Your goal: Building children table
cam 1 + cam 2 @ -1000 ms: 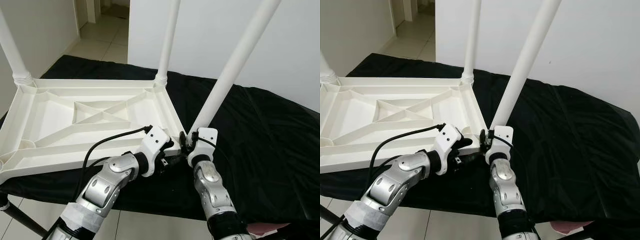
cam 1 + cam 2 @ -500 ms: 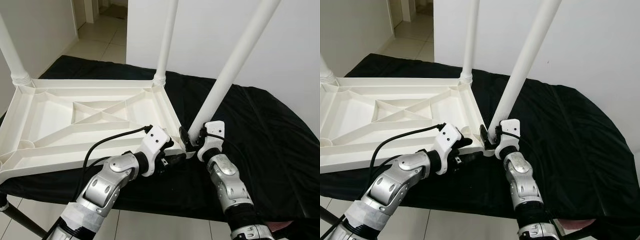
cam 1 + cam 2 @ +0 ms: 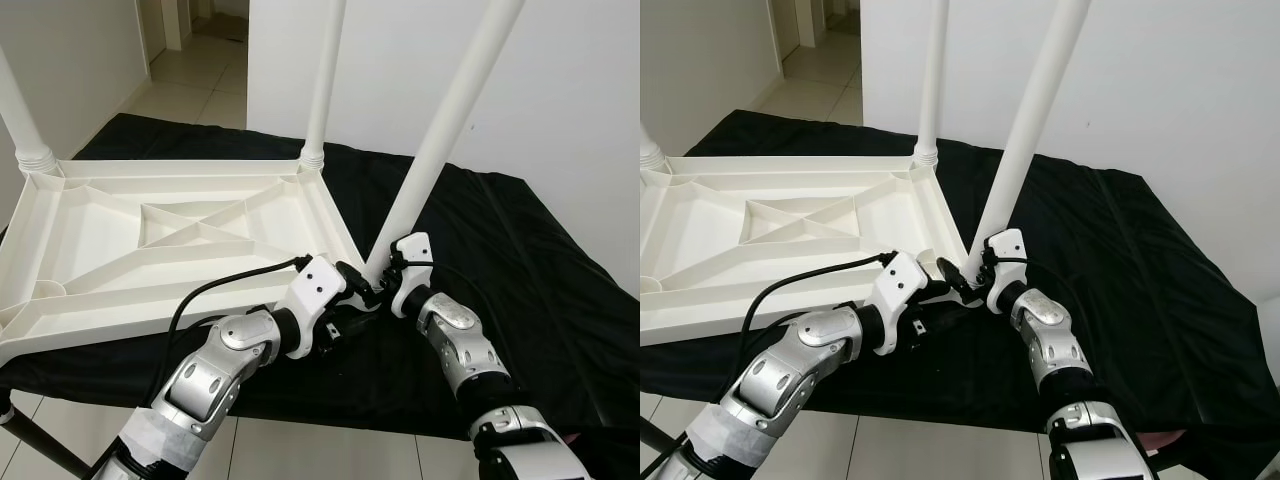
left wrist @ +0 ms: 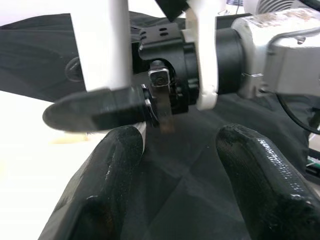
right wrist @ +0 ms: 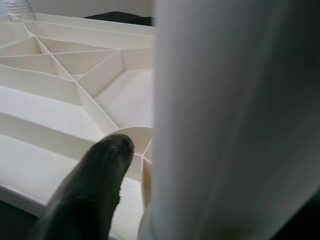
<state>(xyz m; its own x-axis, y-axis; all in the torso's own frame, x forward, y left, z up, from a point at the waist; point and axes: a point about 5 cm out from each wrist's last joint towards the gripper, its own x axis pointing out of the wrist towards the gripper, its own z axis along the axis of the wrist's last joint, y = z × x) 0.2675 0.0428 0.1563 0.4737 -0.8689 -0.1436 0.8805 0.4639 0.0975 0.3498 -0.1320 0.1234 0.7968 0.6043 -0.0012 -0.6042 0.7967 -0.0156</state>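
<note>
The white plastic table top [image 3: 90,235] lies upside down on a black cloth. Two white legs stand in its far corners [image 3: 24,115] [image 3: 322,90]. A third leg [image 3: 445,125] leans at the near right corner. My right gripper [image 3: 368,283] is open around this leg's base, right at the corner socket [image 5: 131,137]; in the right wrist view the leg [image 5: 235,115] stands beside one black finger [image 5: 92,187]. My left gripper [image 4: 180,175] is open, just below that corner, over the cloth, with nothing between its fingers [image 4: 107,182].
The black cloth [image 3: 520,260] covers the low surface and hangs over its near edge. A white wall [image 3: 570,110] rises behind on the right. Tiled floor [image 3: 190,80] runs to a doorway at the back left. A cable [image 3: 215,290] loops over my left forearm.
My right forearm has swung out to the right and its gripper has turned round the leg's base. The leg stands a little more upright. The left arm has barely moved.
</note>
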